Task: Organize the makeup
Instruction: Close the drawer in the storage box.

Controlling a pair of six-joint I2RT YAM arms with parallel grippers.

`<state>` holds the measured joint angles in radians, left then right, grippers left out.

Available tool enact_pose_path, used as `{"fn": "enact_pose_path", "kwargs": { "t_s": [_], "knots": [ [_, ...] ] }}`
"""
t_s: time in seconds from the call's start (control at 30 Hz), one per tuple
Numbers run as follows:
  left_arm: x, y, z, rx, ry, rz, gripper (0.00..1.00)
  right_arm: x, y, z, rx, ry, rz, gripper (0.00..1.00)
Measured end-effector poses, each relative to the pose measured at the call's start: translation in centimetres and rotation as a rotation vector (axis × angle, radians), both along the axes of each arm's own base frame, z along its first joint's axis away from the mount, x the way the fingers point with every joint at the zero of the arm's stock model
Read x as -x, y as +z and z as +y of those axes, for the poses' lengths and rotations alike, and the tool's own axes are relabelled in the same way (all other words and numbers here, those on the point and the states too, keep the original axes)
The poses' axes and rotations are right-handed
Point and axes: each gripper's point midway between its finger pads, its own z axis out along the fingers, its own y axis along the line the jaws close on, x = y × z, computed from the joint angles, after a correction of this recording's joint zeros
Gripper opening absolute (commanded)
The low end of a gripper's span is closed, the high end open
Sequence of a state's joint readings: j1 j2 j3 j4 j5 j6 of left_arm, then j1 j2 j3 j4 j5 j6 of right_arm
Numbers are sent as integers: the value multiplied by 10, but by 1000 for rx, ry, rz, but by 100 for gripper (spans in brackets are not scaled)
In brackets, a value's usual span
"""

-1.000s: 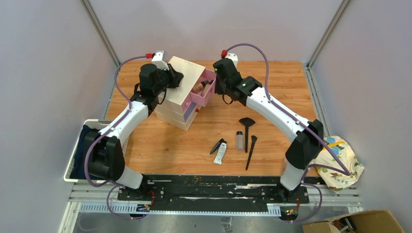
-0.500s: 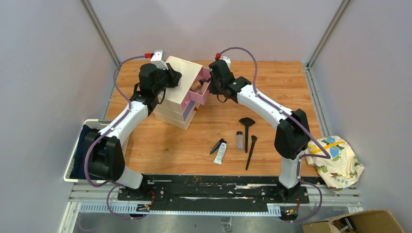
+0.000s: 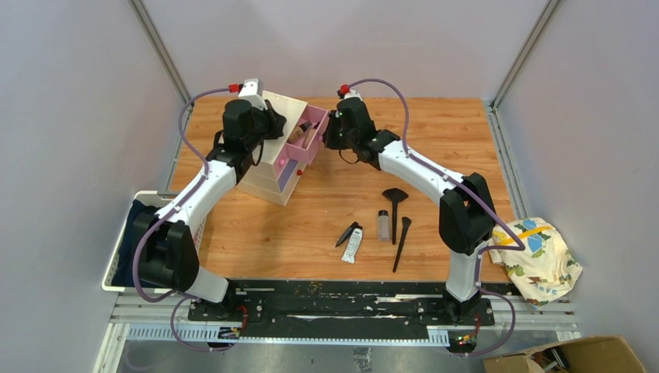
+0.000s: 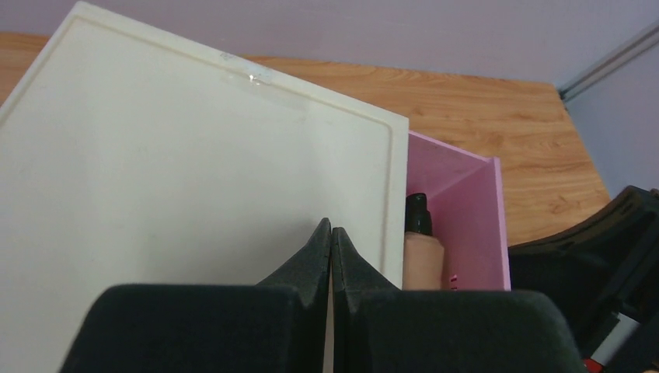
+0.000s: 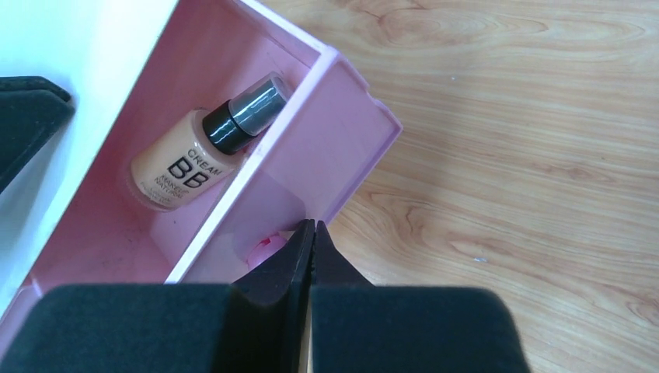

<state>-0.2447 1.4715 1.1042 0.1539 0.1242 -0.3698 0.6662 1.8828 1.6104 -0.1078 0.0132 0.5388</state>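
Pinched together: left hand (image 4: 331, 233), right hand (image 5: 312, 229) — wrist view shows beige bottle (image 5: 186, 167) in pink drawer (image 5: 342, 148); overhead, brushes (image 3: 395, 210) on tabletop (image 3: 272, 225).

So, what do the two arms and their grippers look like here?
Both arms match: the left arm and right arm have white link shells between bulky black joint housings. A thin purple cable loops along each, ending in a red connector near the wrist. The left gripper and right gripper are matte black, with two wedge fingers tapering to a point.
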Motion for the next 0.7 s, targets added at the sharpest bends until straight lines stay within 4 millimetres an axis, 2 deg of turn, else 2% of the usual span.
{"fn": "enact_pose_path", "kwargs": {
  "t_s": [0.1,0.2,0.37,0.47,0.53,0.6,0.7],
  "knots": [
    [-3,6,14,-29,82,37,0,1,4,5,-19,21,-7,0],
    [-7,9,45,-74,207,100,0,4,5,9,-29,45,-3,0],
    [-12,21,122,-123,475,183,0,6,4,12,-35,66,3,0],
    [-15,35,159,-144,608,192,0,5,4,17,-40,82,4,0],
    [-19,39,177,-159,674,197,0,4,3,20,-45,94,7,0],
    [-24,33,189,-175,715,213,0,5,1,23,-48,107,13,0],
    [-34,6,197,-208,731,269,0,6,-3,25,-49,117,22,0]
  ]
}}
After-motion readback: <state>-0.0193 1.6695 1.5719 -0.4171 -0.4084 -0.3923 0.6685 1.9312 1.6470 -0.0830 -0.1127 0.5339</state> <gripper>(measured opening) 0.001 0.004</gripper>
